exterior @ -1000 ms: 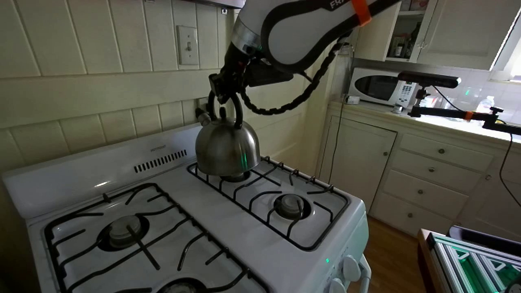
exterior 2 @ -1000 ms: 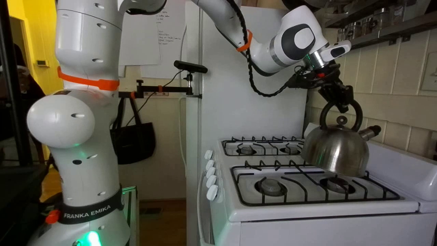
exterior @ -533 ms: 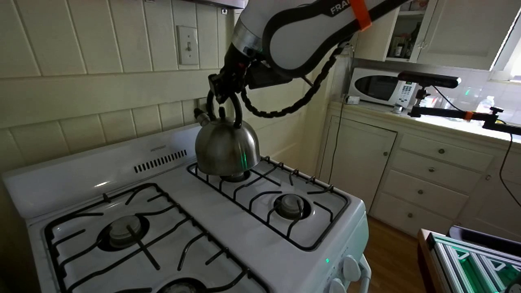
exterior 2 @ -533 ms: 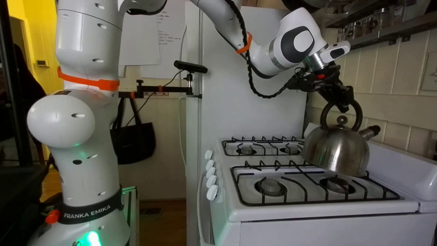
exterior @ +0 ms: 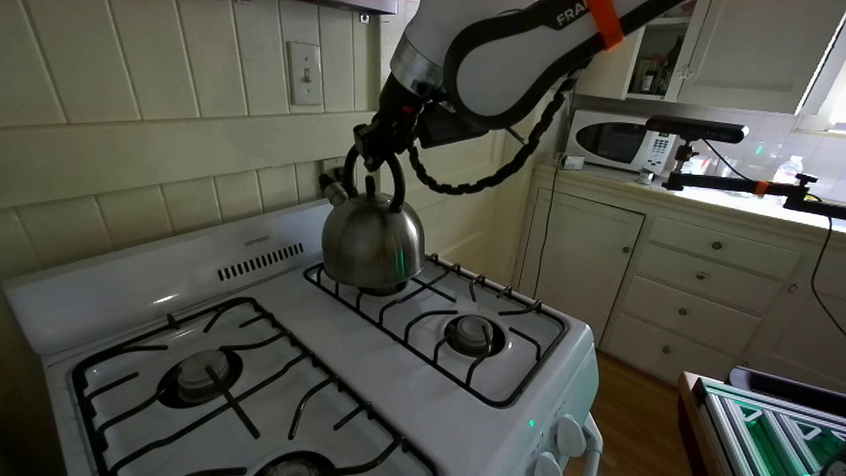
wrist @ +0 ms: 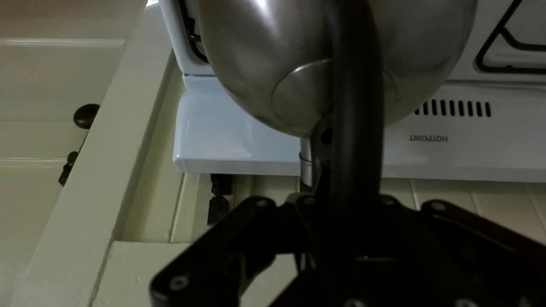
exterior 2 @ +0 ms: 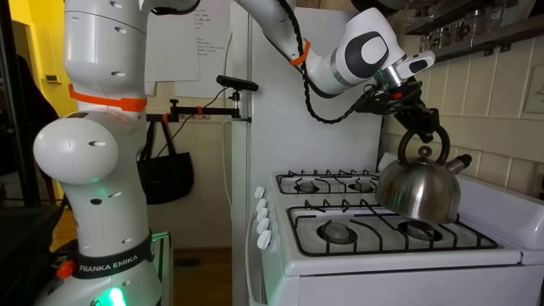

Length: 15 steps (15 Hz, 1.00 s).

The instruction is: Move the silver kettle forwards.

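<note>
The silver kettle (exterior: 373,241) is a shiny steel dome with a dark arched handle. It hangs slightly tilted over the back burner at the stove's far-end grate in an exterior view, and also shows in an exterior view (exterior 2: 418,191). Its spout points toward the wall. My gripper (exterior: 378,157) is shut on the top of the handle; this also shows in an exterior view (exterior 2: 426,132). In the wrist view the kettle body (wrist: 264,76) fills the top, and the handle runs down between the dark fingers (wrist: 345,209). Whether the kettle's base touches the grate is hard to tell.
The white stove (exterior 2: 408,263) has black grates (exterior: 436,344) with raised bars. A front burner (exterior: 474,332) lies on the same grate. The stove's back panel (exterior: 192,264) and panelled wall (exterior: 165,152) stand close behind the kettle. A shelf with jars (exterior 2: 471,40) hangs above.
My gripper and the kettle have shifted slightly away from the wall, toward the stove's front. The kettle sits at about the same height and its tilt has changed slightly. The grip on the handle has stayed.
</note>
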{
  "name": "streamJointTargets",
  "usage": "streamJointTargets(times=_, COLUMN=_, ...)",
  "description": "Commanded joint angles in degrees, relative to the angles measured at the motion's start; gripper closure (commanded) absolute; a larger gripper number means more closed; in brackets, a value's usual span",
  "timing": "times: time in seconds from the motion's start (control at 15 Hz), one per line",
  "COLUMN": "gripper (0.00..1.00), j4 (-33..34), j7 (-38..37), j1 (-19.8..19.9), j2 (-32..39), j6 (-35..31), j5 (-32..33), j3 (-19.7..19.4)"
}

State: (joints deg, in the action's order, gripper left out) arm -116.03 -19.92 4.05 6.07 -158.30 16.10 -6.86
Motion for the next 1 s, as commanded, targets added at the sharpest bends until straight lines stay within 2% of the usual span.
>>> streamJointTargets(times=0.0, gripper=0.98, j4=-3.80, j7=-0.20, j1=0.04, j2=-3.29, j6=-1.46, j5=2.84, j3=-0.68)
streamJointTargets(times=0.13, gripper=0.98, j4=-4.75, j7=-0.22, j1=0.03, j2=-4.19, j6=-1.28, j5=3.59, j3=-0.74)
streamJointTargets(times=0.2, gripper=0.84, j4=-5.09, j7=-0.10, j1=0.03, j2=-4.61, j6=-1.05, j5=3.79, j3=-0.70)
streamJointTargets(times=0.27, gripper=0.64, j4=-5.55, j7=-0.17, j1=0.03, j2=-5.09, j6=-1.20, j5=4.21, j3=-0.70)
streamJointTargets(times=0.4, gripper=0.52, j4=-6.14, j7=0.06, j1=0.05, j2=-6.14, j6=-0.81, j5=4.46, j3=-0.59)
streamJointTargets(times=0.8, gripper=0.06, j4=-7.25, j7=1.59, j1=0.13, j2=-10.10, j6=0.97, j5=3.21, j3=-0.38)
streamJointTargets(times=0.93, gripper=0.00, j4=-7.54, j7=3.29, j1=-0.02, j2=-11.90, j6=3.14, j5=2.11, j3=-0.33)
